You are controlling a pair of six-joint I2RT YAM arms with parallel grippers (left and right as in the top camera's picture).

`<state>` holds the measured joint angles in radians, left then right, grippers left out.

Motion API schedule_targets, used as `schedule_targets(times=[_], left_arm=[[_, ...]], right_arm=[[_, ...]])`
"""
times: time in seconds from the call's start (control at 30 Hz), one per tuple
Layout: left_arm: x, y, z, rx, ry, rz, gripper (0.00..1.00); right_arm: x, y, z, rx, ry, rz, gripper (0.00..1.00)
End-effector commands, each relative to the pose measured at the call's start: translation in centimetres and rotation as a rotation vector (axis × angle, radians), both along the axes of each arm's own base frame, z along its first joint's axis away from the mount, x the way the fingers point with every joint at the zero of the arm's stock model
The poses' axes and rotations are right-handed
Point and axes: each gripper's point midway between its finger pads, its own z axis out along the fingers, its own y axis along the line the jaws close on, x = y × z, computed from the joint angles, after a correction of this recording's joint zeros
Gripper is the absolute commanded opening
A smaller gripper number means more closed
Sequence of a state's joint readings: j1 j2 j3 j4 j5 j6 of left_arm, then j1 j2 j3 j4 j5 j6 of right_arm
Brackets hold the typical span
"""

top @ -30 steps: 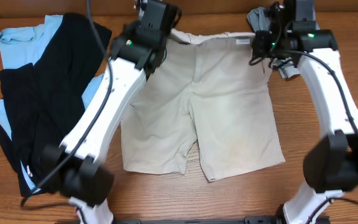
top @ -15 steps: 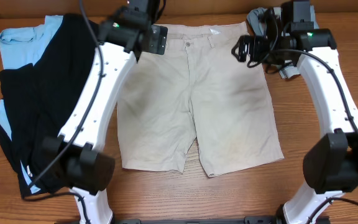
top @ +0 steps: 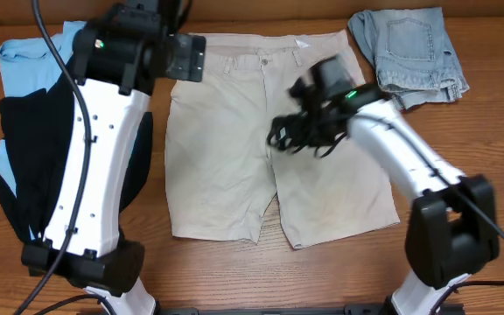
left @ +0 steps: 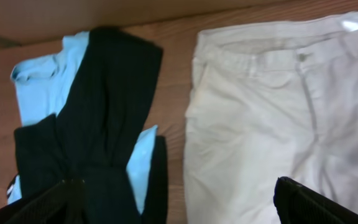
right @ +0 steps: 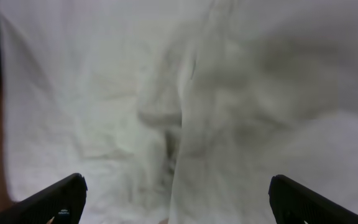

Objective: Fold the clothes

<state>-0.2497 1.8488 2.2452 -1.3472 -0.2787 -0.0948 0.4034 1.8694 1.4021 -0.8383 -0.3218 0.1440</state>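
Both arms have moved: the right arm swung in from the far right corner to the middle of the khaki shorts (top: 234,166), and the left arm slid away to the left of the waistband (top: 252,54).

Nearest the robot lie the two leg ends (top: 217,229), flat and side by side. The shorts are spread open in the middle of the table (top: 462,175), legs near and waistband far, likely so they are ready to be folded.

A bit farther, the right gripper (right: 179,202) hangs low over the bumpy middle seam. Its fingers are spread wide and hold nothing. It does not touch the cloth. It may be getting ready to pinch there.

To the left lie the black trousers (top: 33,175), on top of the light-blue shirt (top: 20,57). They seem put aside to wait.

Farther still, the left gripper (left: 173,202) hangs high by the left end of the waistband, fingers wide apart and empty. In the far right corner sit the denim shorts (top: 409,44), already folded small.

The table is brown wood. Nothing of the room shows past it.
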Motion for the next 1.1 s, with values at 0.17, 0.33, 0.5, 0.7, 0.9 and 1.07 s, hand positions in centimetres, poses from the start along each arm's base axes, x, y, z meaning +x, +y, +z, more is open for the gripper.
schedule_targets(times=[0.17, 0.33, 0.5, 0.7, 0.9, 1.07], left_arm=[[0.7, 1.1, -1.9, 0.011, 0.055, 0.017, 1.0], [0.7, 1.1, -2.3, 0.013, 0.066, 0.017, 1.0], [0.6, 1.2, -2.3, 0.014, 0.07, 0.017, 1.0], [0.2, 1.0, -2.6, 0.004, 0.093, 0.009, 1.0], [-0.1, 0.6, -2.9, -0.014, 0.111, -0.006, 1.0], [-0.5, 0.7, -3.1, -0.01, 0.129, -0.006, 1.0]], right_arm=[[-0.1, -0.7, -3.7, -0.285, -0.128, -0.098, 0.94], [-1.2, -0.3, -6.5, -0.297, -0.039, -0.088, 0.93], [-3.2, -0.8, -8.7, -0.349, 0.056, -0.071, 0.93], [-5.7, -2.2, -10.0, -0.422, 0.169, -0.078, 0.94], [-7.7, -5.2, -9.9, -0.507, 0.293, -0.181, 0.95], [-8.3, -8.7, -9.5, -0.545, 0.39, -0.253, 0.96]])
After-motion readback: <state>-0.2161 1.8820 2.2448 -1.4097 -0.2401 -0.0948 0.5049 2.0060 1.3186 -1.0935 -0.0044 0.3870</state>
